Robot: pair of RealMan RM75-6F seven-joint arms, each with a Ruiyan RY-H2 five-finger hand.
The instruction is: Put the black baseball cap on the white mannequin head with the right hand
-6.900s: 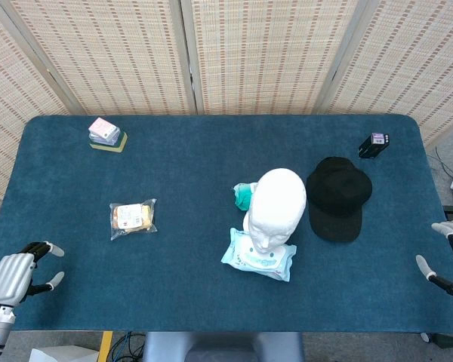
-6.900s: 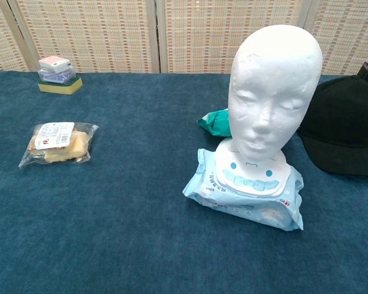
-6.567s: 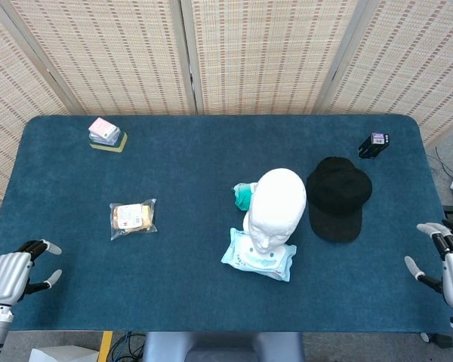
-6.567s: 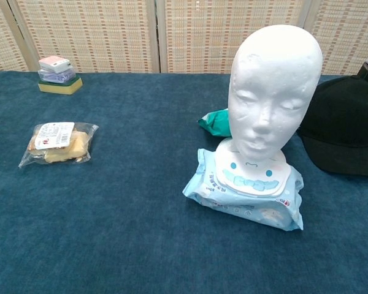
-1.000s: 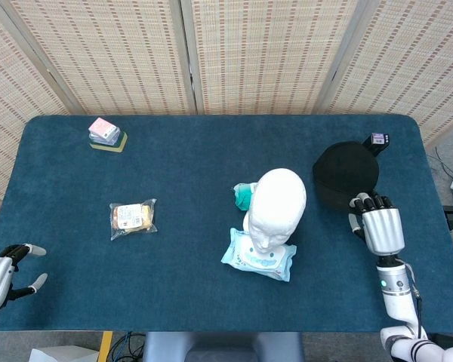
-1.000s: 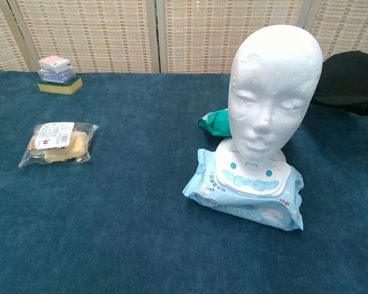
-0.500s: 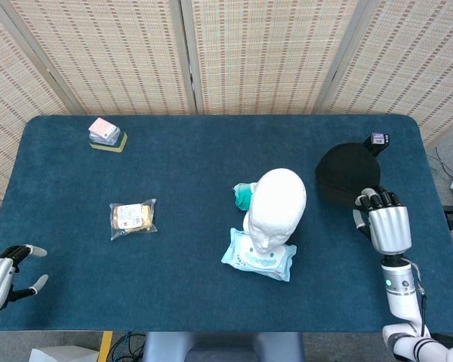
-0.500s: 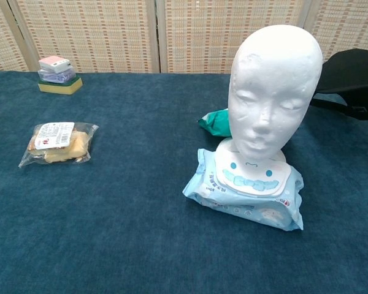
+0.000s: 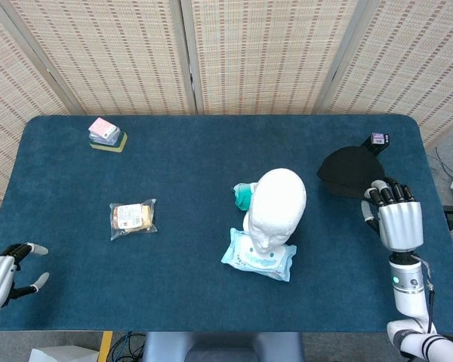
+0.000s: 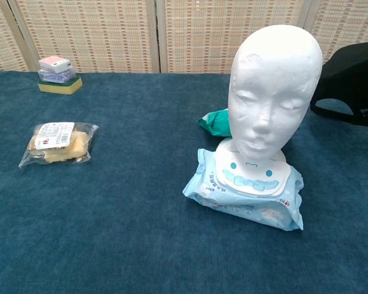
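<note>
The white mannequin head (image 9: 275, 207) (image 10: 273, 92) stands upright on a pack of wet wipes (image 9: 258, 258) (image 10: 248, 193) near the table's middle. My right hand (image 9: 396, 219) holds the black baseball cap (image 9: 349, 172) (image 10: 352, 82) lifted off the table, to the right of the head; the cap's back opening and strap show in the chest view. That hand itself is outside the chest view. My left hand (image 9: 1, 277) hangs at the table's front left corner, fingers apart, holding nothing.
A snack packet (image 9: 133, 218) (image 10: 56, 141) lies at the left. A sponge stack (image 9: 106, 134) (image 10: 58, 73) sits at the back left. A teal packet (image 9: 244, 195) (image 10: 215, 120) lies behind the head. A small black box (image 9: 376, 142) stands at the back right.
The right hand came in from the table's right edge, took the cap off the table and lifted it. Over the last second hand and cap drifted right and tilted, showing the cap's opening.
</note>
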